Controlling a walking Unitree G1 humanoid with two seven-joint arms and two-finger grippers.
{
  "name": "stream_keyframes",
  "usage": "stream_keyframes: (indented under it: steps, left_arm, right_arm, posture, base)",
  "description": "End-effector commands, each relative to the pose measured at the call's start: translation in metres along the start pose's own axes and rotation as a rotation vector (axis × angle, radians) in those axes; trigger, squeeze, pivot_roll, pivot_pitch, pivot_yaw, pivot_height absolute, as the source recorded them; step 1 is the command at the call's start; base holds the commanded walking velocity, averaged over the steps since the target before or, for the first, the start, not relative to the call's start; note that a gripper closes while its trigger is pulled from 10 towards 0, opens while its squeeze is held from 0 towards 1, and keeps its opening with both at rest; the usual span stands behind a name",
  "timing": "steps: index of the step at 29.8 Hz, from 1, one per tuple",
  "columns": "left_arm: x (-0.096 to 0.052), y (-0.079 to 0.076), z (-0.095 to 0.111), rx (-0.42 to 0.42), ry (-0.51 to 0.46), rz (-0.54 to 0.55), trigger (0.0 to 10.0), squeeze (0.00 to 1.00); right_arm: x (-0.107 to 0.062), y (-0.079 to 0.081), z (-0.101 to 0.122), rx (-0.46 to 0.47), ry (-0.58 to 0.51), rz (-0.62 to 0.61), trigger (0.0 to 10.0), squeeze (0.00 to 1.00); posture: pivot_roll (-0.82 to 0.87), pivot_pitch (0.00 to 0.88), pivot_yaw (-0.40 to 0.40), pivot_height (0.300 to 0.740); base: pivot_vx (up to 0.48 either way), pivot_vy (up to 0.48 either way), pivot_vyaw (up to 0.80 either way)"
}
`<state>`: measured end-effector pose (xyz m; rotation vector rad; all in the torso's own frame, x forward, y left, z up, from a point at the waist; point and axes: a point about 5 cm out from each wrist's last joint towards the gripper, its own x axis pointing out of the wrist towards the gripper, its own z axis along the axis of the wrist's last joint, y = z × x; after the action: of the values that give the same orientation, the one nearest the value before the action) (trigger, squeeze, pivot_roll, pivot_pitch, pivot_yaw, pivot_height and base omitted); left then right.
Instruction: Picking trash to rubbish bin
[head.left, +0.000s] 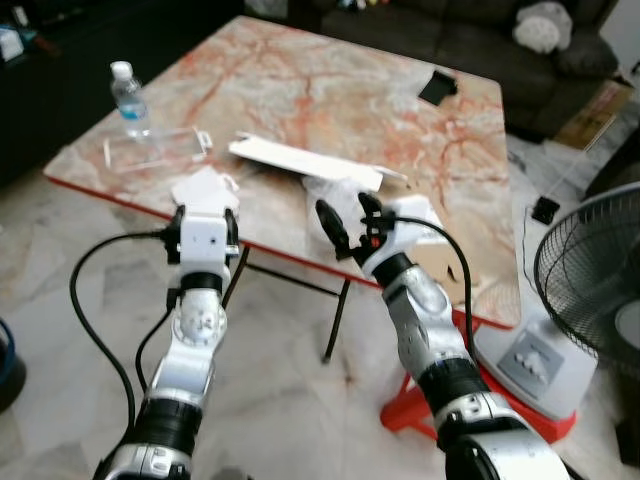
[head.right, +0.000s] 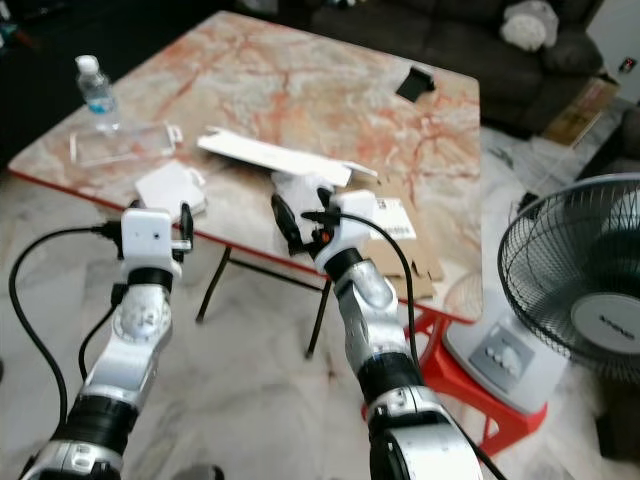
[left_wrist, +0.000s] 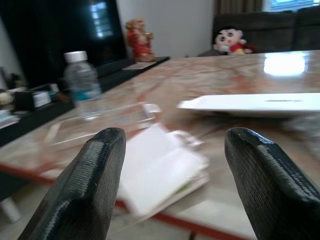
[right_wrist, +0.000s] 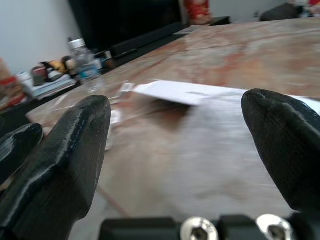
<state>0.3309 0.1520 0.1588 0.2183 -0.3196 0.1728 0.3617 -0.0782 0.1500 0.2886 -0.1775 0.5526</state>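
Standing water bottle (head.left: 129, 98) on marble table (head.left: 330, 90), capped

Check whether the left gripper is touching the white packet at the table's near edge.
Apart. In the left wrist view the left gripper is open, both fingers short of the white packet, with a visible gap around it.

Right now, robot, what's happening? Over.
Left gripper open, facing white packet at table edge. Right gripper open by crumpled wrapper. Nothing blocking.
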Motion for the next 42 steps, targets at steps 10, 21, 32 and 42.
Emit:
stream_keyframes:
  steps: [10, 21, 32, 42]
  left_arm:
    - [0.0, -0.01, 0.007, -0.023, -0.022, -0.021, 10.0, 0.0]
    - [0.0, -0.005, 0.019, -0.026, -0.097, 0.027, 10.0, 0.0]
    - [0.001, -0.003, 0.018, -0.021, -0.083, 0.043, 10.0, 0.0]
    - [-0.004, 0.043, -0.021, 0.203, 0.107, 0.145, 10.0, 0.0]
  right_arm:
    - [-0.004, -0.009, 0.005, 0.003, -0.013, -0.025, 10.0, 0.0]
    - [-0.005, -0.008, 0.007, 0.016, -0.022, -0.012, 10.0, 0.0]
    - [-0.005, -0.004, 0.01, 0.018, -0.022, 0.011, 10.0, 0.0]
    - [-0.006, 0.011, 0.002, -0.013, 0.047, 0.085, 10.0, 0.0]
  posture:
    - [0.05, 0.143, -0.152, 0.74]
    - [0.05, 0.147, -0.156, 0.74]
    - [0.04, 0.148, -0.161, 0.74]
    - [0.03, 0.152, -0.17, 0.74]
  base:
    - [0.342, 0.0, 0.0]
    - [0.146, 0.0, 0.0]
    - [0.0, 0.0, 0.0]
    - [0.0, 0.0, 0.0]
